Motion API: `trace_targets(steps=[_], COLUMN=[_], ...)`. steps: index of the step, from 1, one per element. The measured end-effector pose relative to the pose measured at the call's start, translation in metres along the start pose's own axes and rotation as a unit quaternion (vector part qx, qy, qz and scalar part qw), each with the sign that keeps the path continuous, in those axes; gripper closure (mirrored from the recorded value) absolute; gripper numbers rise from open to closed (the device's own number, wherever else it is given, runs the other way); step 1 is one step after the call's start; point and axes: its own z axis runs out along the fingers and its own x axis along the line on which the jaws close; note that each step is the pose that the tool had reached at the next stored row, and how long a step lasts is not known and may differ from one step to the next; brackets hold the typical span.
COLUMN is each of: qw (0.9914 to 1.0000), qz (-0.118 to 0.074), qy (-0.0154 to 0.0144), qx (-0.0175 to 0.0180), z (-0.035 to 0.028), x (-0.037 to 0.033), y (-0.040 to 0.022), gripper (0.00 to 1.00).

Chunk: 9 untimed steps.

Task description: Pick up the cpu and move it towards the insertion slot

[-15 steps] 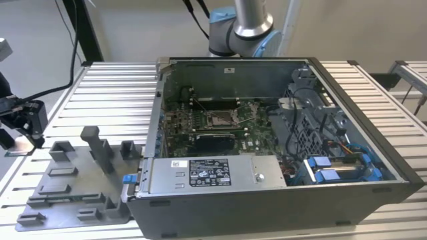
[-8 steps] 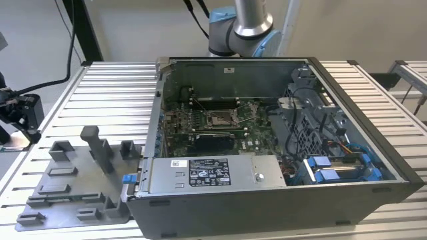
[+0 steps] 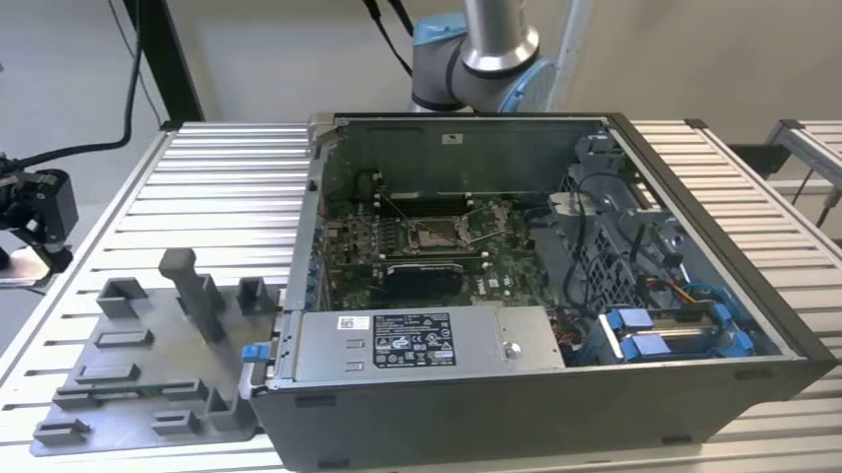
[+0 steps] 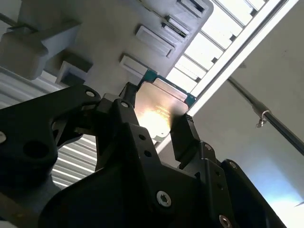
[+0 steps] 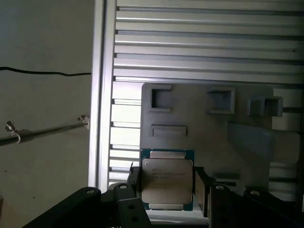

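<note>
A: Where is the cpu (image 5: 167, 180)?
B: Clamped flat in my end effector (image 5: 167, 186), over the grey tray (image 5: 209, 137) near the table (image 5: 190, 47) edge.
A: And the insertion slot (image 3: 435, 235)?
B: Well apart, inside the open case (image 3: 526, 394), to the exterior view's right of the tray.

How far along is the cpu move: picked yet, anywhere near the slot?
Done: the pick looks complete. In the first wrist view the gripper is shut on the cpu, a finger against each side, with the grey tray behind it. In hand: the cpu, held near the tray. Left: in the exterior view the insertion slot sits bare inside the case, not yet reached.
</note>
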Motion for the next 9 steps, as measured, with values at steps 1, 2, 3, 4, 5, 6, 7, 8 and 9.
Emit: trace_targets(steps=[1,2,3,4,5,6,7,8,9], qw=[1.00000,1.00000,1.00000,1.00000,1.00000,1.00000,1.00000,1.00000,1.00000], qz=[0.000,0.000,0.000,0.000,0.000,0.000,0.000,0.000,0.000], qy=[0.0001,0.0001,0.0002,0.0002,0.0003,0.0003,0.0004,0.0003,0.0004], qx=[0.0000,0.0000,0.0000,0.0000,0.0000,0.0000,0.0000,0.0000,0.0000], z=[-0.0021,-0.0042,-0.0062,-0.0082,-0.0101,-0.0120,-0.0137,-0.0154,-0.0172], x=[0.0001,0.0001,0.0002,0.0003,0.0003,0.0004,0.0004,0.0005,0.0005], y=[0.0001,0.0002,0.0002,0.0003,0.0004,0.0004,0.0005,0.0006,0.0006], gripper=[1.00,1.00,1.00,1.00,1.00,1.00,1.00,1.00,1.00])
